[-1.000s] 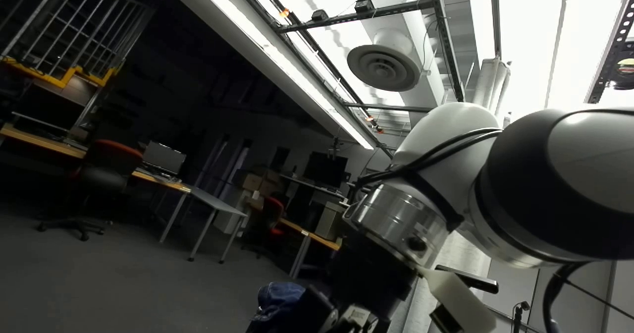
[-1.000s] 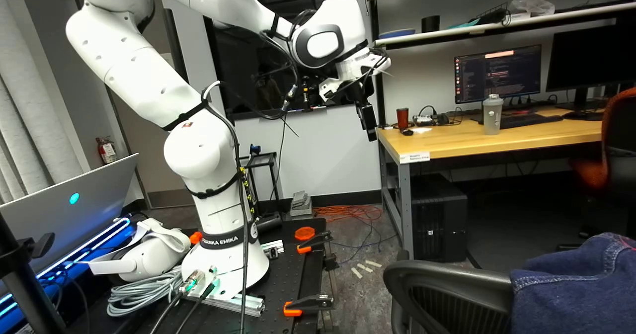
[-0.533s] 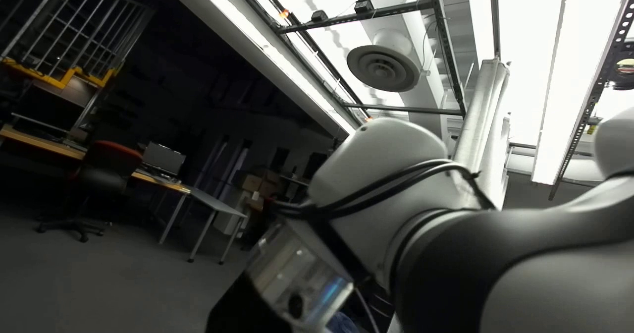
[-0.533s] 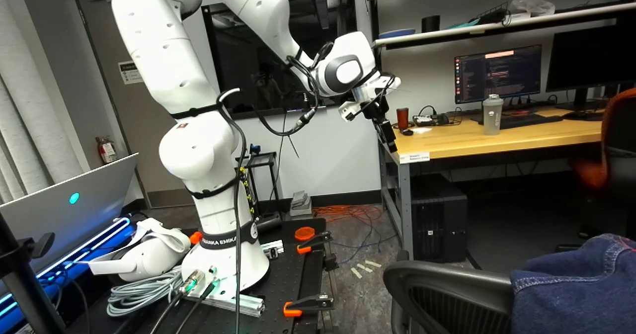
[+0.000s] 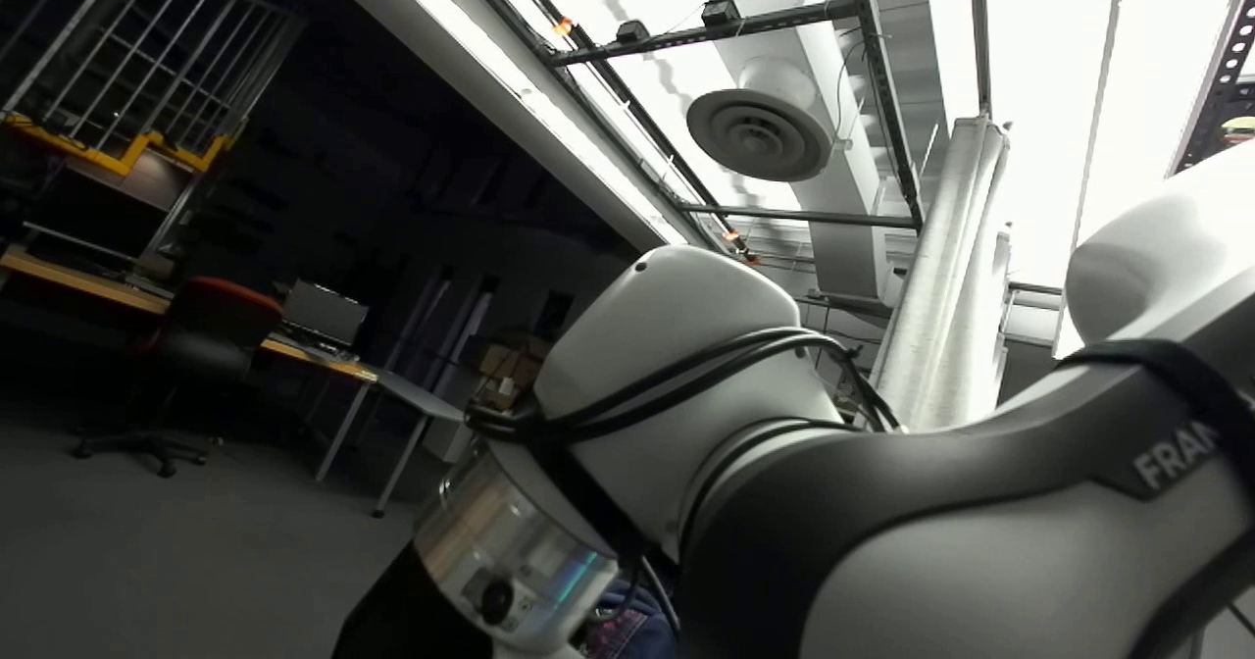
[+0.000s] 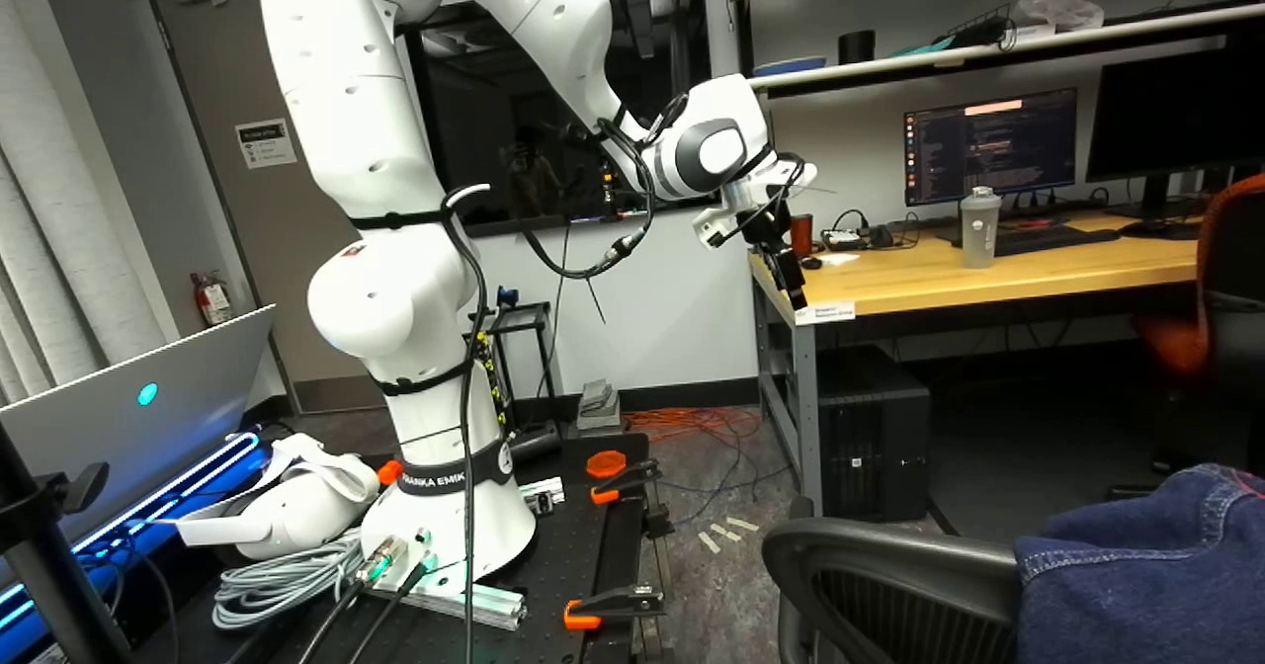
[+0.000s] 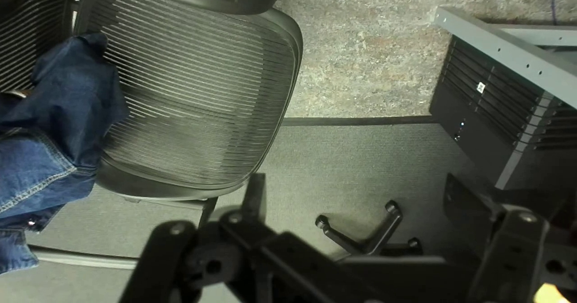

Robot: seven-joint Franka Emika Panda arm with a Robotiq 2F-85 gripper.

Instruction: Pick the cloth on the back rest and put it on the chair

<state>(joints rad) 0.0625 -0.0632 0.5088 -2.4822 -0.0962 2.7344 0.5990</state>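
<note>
The cloth is matt blue denim with raised, light stitching along the seam. The chair seat is ribbed mesh; the armrest shows a smooth, dark, plastic-like surface with low sheen. The arm shell is smooth, white and semi-gloss; the wrist collar is bright, reflective metal. The gripper has a matt black finish. The desktop is smooth, satin wood. The bottle is translucent plastic. The floor looks rough and mottled; the carpet is matt and fine-textured.
</note>
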